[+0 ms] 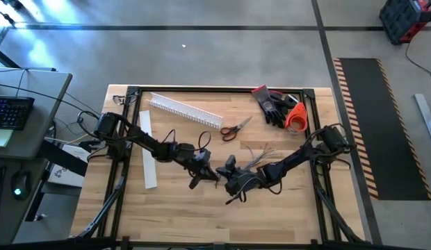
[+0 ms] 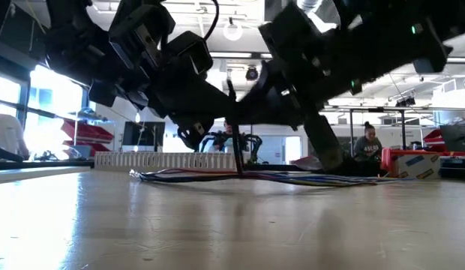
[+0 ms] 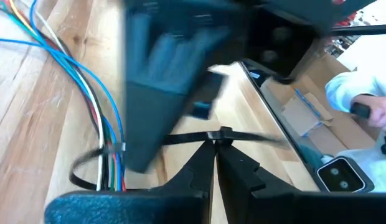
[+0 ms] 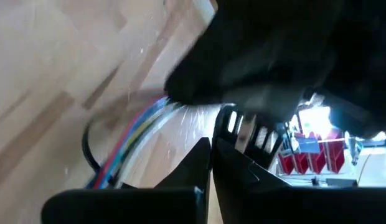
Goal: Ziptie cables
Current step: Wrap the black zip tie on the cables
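Note:
The cables (image 1: 256,157) are a bundle of thin wires lying flat on the wood, fanned out at their far end. They show blue, white, green and red in the left wrist view (image 3: 106,134). A black zip tie (image 3: 180,138) loops round them (image 4: 87,149), and in the low view its strap (image 2: 238,146) stands up from the bundle. My left gripper (image 1: 205,172) (image 3: 215,146) is shut on that strap. My right gripper (image 1: 226,173) (image 4: 211,144) sits tip to tip with it over the bundle's near end, fingers shut. My left gripper pinches the zip tie's strap (image 3: 208,136) between its two fingertips, beside a small lump on the strap. The fingers lie across the strap, which runs on to the loop round the wires (image 3: 112,163). My right gripper is blurred and partly hidden by the left gripper; I cannot tell whether it touches the tie.
A white comb-slotted duct (image 1: 184,111) lies toward the far left, with a flat white strip (image 1: 147,149) near the left arm. Scissors (image 1: 235,128), dark gloves (image 1: 274,104) and an orange item (image 1: 295,117) lie at the far right. The black frame (image 1: 316,132) borders the table. People sit beyond it.

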`<action>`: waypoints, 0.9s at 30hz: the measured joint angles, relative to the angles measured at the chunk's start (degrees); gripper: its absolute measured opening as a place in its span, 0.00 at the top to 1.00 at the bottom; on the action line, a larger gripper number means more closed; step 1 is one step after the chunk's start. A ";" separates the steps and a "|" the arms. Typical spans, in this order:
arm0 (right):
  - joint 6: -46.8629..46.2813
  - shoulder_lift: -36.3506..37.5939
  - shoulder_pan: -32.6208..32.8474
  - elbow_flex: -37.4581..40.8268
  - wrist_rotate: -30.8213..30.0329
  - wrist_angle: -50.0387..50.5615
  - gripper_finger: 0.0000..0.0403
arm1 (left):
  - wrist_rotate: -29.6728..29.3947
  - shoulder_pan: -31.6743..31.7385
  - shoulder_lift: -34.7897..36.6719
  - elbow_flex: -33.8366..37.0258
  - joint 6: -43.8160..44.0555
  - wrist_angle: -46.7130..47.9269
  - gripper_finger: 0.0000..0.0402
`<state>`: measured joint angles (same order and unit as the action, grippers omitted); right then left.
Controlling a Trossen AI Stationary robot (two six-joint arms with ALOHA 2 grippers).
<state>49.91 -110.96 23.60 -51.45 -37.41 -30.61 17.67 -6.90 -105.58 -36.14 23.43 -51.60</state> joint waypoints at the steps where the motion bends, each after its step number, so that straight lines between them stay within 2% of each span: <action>1: 0.06 0.00 0.14 -0.87 0.04 1.42 1.00 | 0.00 0.13 0.00 0.00 0.11 0.06 1.00; 5: 1.58 0.00 0.83 -3.02 0.02 6.08 1.00 | -0.14 0.45 -0.01 0.00 0.43 1.65 1.00; 9: 3.95 0.00 1.26 -3.12 -0.10 6.37 1.00 | -0.13 0.42 -0.02 0.00 0.17 1.92 1.00; 15: -5.74 0.00 0.94 -3.12 -1.12 7.05 0.97 | -1.93 0.46 -0.02 0.00 -0.61 2.08 1.00; 21: -19.57 0.13 0.88 -3.23 -3.23 8.36 0.75 | -2.81 -0.11 -0.07 0.02 -1.06 2.22 1.00; 27: -32.33 3.98 2.47 -3.25 -4.42 17.75 0.51 | -5.39 -1.49 -0.07 0.02 -2.69 1.98 1.00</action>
<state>17.59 -106.97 26.07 -54.70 -41.83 -12.86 12.28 -8.39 -105.65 -36.12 20.74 -49.62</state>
